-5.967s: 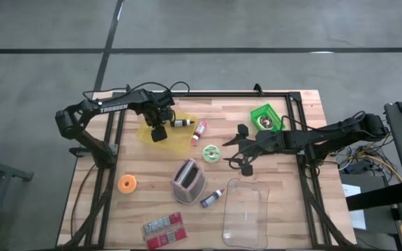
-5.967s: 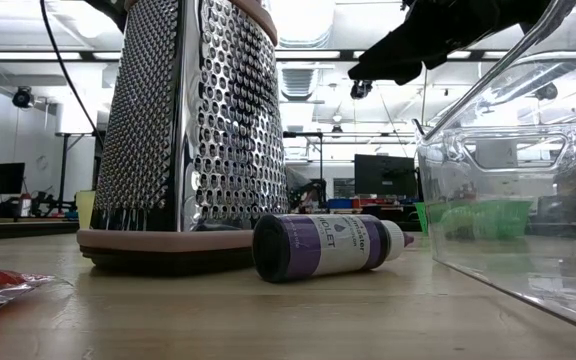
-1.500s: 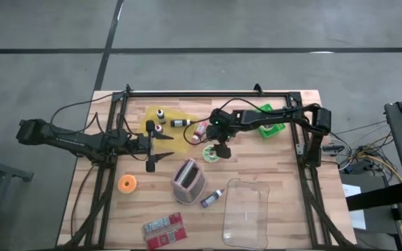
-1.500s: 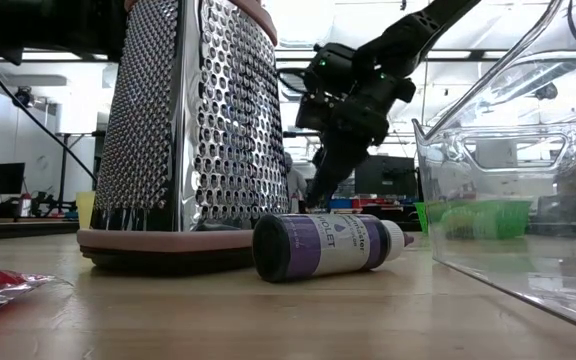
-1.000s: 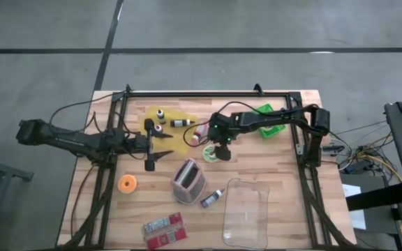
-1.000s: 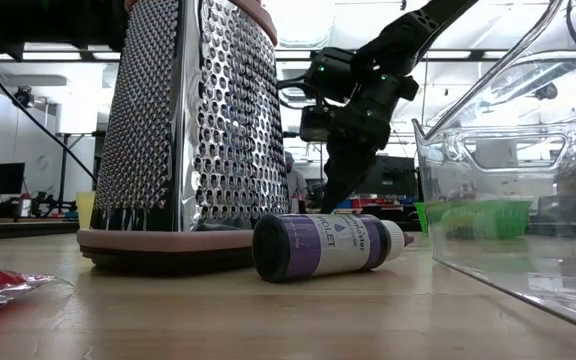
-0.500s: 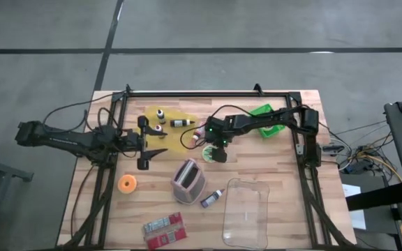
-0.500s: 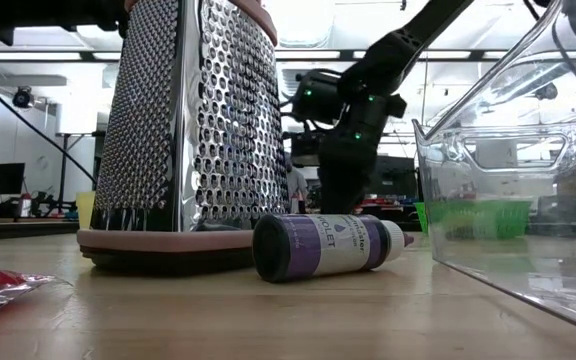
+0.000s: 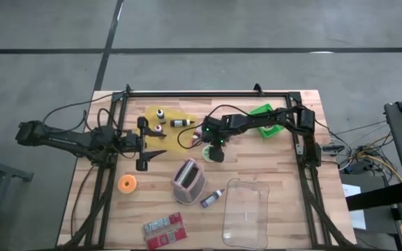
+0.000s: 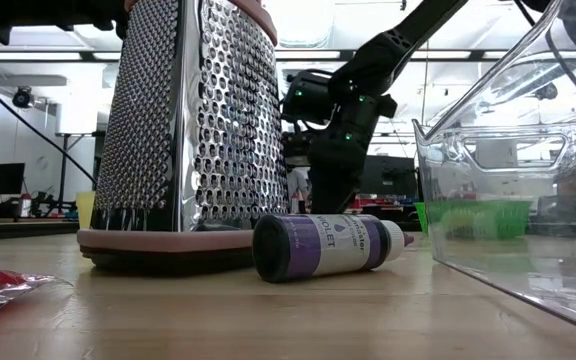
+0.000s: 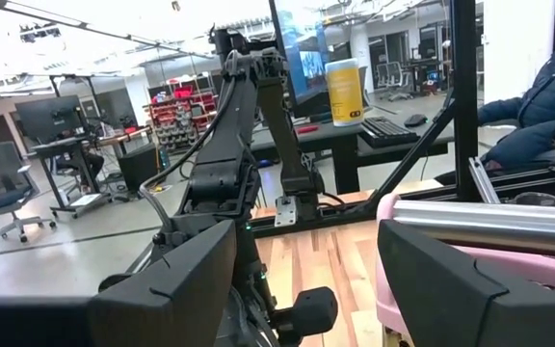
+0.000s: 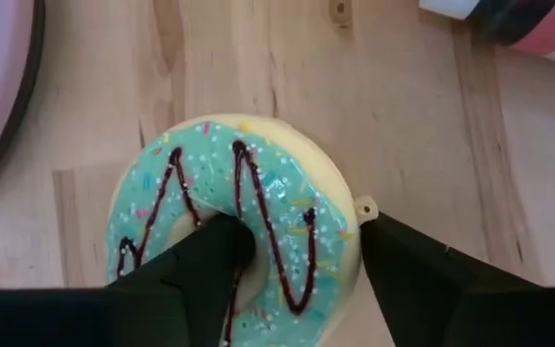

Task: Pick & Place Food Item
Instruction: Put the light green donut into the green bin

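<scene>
Between pincer [image 12: 297,260] fingers, flat icing-up doughnut [image 12: 234,226].

I see a metal box grater [image 9: 188,179] with a pink rim standing upright near the middle of my wooden table [image 9: 285,195]. Just beside it lies a small purple bottle [image 9: 212,199] on its side, close to an empty clear plastic bin [image 9: 246,212]. An orange ring [image 9: 127,183] sits well apart toward the left side, and a red packet [image 9: 163,229] lies near the front edge. A yellow sheet [image 9: 175,134] carries a few small bottles [image 9: 160,113]. A green basket [image 9: 267,118] rests toward the back right. Beyond the table, a person in a dark jacket [image 11: 547,87] sits at a desk.
</scene>
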Controlling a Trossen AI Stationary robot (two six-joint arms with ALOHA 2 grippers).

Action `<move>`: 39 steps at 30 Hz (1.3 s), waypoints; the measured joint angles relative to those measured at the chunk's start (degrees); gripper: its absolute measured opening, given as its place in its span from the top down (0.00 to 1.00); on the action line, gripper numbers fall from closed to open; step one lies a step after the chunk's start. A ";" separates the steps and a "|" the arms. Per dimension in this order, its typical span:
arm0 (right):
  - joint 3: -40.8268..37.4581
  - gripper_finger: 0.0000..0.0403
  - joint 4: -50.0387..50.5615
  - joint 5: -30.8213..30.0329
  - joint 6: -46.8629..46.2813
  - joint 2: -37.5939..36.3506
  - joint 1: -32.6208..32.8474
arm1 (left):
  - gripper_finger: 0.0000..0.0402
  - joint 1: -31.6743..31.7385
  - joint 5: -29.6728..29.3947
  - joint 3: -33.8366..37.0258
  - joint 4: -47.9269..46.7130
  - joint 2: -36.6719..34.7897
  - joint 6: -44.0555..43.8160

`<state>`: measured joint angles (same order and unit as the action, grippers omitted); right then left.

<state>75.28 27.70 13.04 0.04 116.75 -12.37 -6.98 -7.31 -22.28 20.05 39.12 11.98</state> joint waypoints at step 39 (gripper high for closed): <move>-0.23 0.98 9.73 -30.13 2.27 -9.18 5.30 | 0.35 0.00 0.00 0.11 -0.84 0.08 -0.23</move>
<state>75.05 37.43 -17.09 2.31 107.57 -7.07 -6.98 -7.31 -22.17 19.20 39.20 11.75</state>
